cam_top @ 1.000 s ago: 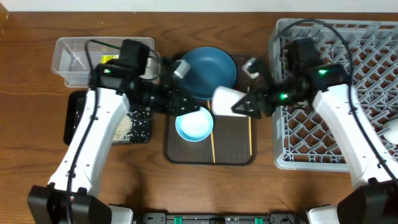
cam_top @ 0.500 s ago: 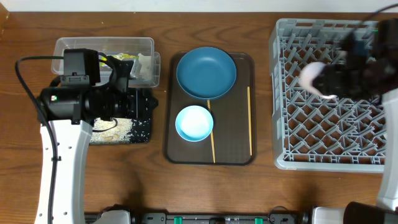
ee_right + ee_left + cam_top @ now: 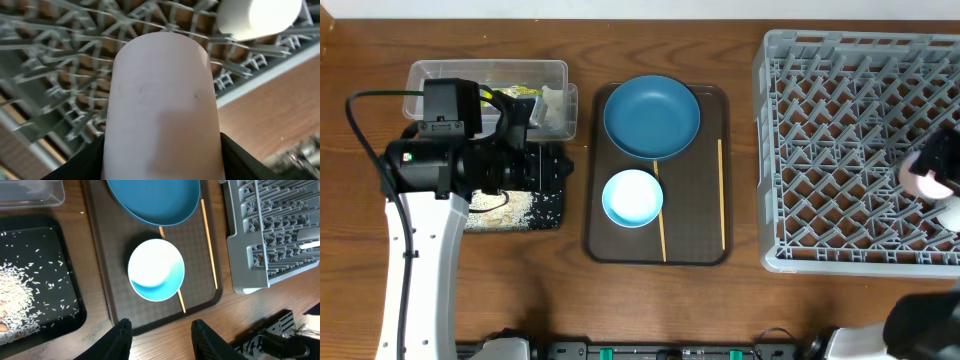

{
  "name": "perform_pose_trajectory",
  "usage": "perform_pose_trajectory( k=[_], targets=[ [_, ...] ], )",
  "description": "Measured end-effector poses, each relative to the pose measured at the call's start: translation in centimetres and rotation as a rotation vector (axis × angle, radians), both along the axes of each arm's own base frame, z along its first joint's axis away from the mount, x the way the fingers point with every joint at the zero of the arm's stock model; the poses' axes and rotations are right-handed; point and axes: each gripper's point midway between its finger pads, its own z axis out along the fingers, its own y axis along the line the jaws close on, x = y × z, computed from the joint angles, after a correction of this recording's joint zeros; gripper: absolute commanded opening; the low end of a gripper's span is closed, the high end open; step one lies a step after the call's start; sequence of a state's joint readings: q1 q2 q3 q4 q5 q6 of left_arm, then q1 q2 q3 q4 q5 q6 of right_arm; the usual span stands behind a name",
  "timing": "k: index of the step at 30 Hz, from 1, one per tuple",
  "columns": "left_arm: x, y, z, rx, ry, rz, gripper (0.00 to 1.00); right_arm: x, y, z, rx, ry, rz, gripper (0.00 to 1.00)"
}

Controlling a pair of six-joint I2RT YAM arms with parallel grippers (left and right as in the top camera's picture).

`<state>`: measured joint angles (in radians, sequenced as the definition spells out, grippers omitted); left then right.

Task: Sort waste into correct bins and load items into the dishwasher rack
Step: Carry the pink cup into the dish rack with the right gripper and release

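Overhead view of a wooden table [image 3: 620, 300] with two robot arms. At far left, a clear tub [image 3: 420, 90] holds a yellow-green wrapper [image 3: 515, 92] and a crumpled tissue [image 3: 555, 105]. Just near of it, a black tray [image 3: 75, 315] holds loose white rice [image 3: 15, 285]. Dry rubbish and food scraps appear to be kept apart this way.

In the middle, a brown tray [image 3: 700, 250] carries a dark-blue dish [image 3: 652, 115] at its far end. A light-blue bowl [image 3: 633, 197] sits near of it, and two chopsticks [image 3: 721, 195] lie lengthwise, one partly under the bowl. None of these has been loaded yet.

On the right stands the grey rack [image 3: 820, 150]. The right gripper [image 3: 162, 150] is closed around the sides of a pink cup [image 3: 162, 100], with a dark finger pressed against each flank. It holds the cup above the lattice floor at the rack's right edge. This hold probably lets the cup go straight down into the grid. A white cup [image 3: 257, 17] already rests in the rack just beside it, so the cups seem to be grouped in one corner.

The left gripper [image 3: 162, 335] hangs above the black tray, partly open and holding nothing. Its wrist camera looks down on the bowl, likely its next pick
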<state>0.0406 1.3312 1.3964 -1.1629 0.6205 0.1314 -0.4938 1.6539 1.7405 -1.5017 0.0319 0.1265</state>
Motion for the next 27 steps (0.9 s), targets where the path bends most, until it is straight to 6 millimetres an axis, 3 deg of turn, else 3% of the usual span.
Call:
perform_pose_trajectory(
  k=[19, 27],
  targets=[
    [-0.2, 0.0, -0.1, 0.000, 0.010, 0.000, 0.42, -0.9, -3.6, -7.4, 0.063, 0.271, -0.069, 0.30],
    [-0.2, 0.0, -0.1, 0.000, 0.011, 0.000, 0.42, -1.1, -4.2, -8.7, 0.081, 0.298, -0.086, 0.37]
  ],
)
